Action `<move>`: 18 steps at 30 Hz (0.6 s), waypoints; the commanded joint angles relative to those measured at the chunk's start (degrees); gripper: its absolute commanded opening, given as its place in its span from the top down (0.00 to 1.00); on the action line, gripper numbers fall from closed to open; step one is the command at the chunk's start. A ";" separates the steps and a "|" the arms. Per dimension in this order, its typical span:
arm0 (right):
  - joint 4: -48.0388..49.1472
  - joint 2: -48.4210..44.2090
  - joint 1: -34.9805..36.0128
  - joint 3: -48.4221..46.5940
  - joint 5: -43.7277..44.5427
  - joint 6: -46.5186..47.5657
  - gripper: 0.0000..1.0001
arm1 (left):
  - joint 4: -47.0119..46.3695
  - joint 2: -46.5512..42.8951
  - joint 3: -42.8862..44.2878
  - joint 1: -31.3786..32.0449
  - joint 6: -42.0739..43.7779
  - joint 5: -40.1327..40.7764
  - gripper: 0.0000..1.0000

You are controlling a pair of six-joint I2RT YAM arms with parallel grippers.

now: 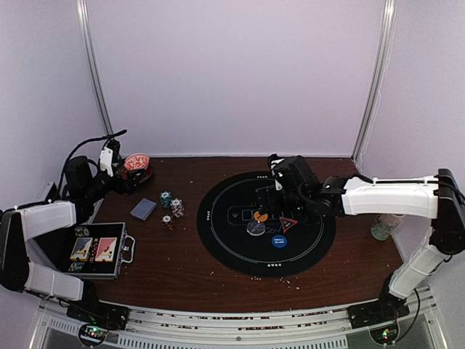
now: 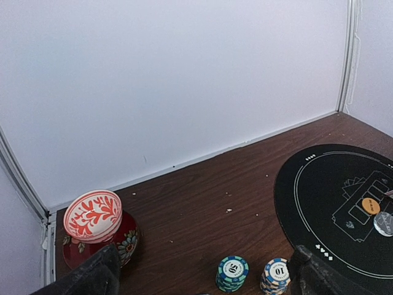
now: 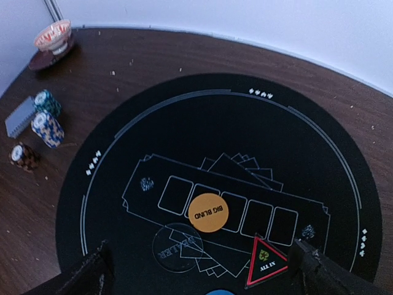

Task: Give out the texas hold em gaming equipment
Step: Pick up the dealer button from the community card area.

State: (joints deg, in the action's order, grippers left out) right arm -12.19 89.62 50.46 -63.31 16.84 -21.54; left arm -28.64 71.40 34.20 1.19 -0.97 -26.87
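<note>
**Table top, seen from the front.** A round black mat fills the right-centre of the brown table. Its far rim runs close to the back wall. Its near rim leaves a strip of bare wood before the front edge.

**On the mat.** Four markers lie near its middle:
- The orange button sits on the printed card row.
- The red-triangle button is to its near right.
- The silvery button is to its near left.
- The blue button is nearest the front.

The right gripper hangs above them. Its fingers are spread wide, hold nothing and touch none of the buttons.

**Left of the mat.** Three stacks stand on bare wood in a short far-to-near line, near the mat's left rim but apart from it: teal chips, white chips and red chips. The cards lie as one squared deck just left of the stacks. Open wood, dotted with crumbs, runs from the stacks to the back wall.

**Far-left corner.** The left gripper is beside the bowl, which sits close to the corner post. Its fingers are wide apart and empty, with the chips just ahead of it.

**Near-left edge.** The case lies at the table's left border, under the left arm.
</note>
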 commanded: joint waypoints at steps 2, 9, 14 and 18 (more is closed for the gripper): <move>-0.40 6.58 1.41 -2.56 3.64 1.23 0.00 | -7.65 -2.24 -2.82 0.37 -0.72 -1.70 0.02; -0.04 13.23 1.99 -4.47 1.06 1.33 0.03 | -8.47 -3.68 -3.78 0.33 -0.54 -1.53 0.02; -0.06 17.50 2.19 -5.89 1.94 -0.15 0.06 | -9.79 -4.82 -4.76 0.38 -0.27 -0.91 0.02; -0.16 20.15 2.15 -7.00 0.13 -0.94 0.07 | -9.86 -4.52 -4.72 0.37 -0.27 -1.18 0.02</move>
State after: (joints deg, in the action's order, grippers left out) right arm -12.16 107.79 52.27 -68.36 17.78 -21.28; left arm -34.68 67.40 30.09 1.23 -1.17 -27.49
